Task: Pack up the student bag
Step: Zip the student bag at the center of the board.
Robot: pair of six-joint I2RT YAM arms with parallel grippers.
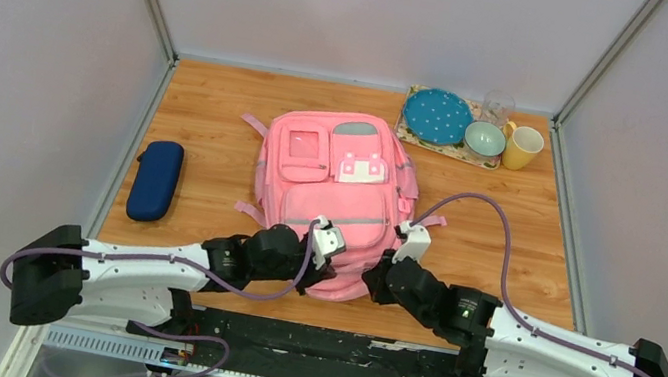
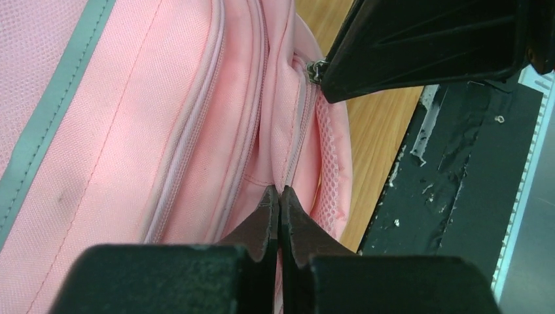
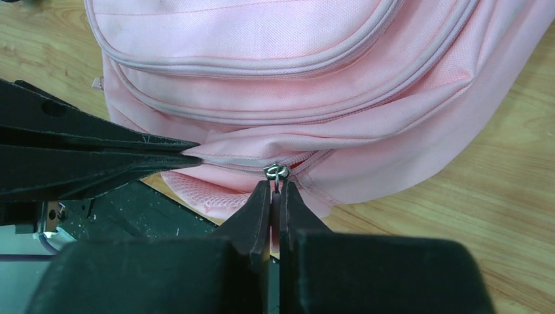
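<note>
At mid-table the student bag [image 1: 333, 199] lies flat, zip seemingly closed; the left gripper [image 2: 280, 196] pinches its fabric edge, the right gripper [image 3: 275, 190] clamps the zip pull [image 3: 277, 173]. With the navy case [image 1: 155, 179] lying outside, packing looks barely begun.

navy zip case [image 1: 155, 179] left; teal plate [image 1: 437, 116], bowl [image 1: 485, 139], yellow mug [image 1: 522, 147], glass [image 1: 498, 105] far right.

Pink student bag [image 1: 338, 199], navy case [image 1: 155, 180], dotted teal plate [image 1: 437, 116]
</note>
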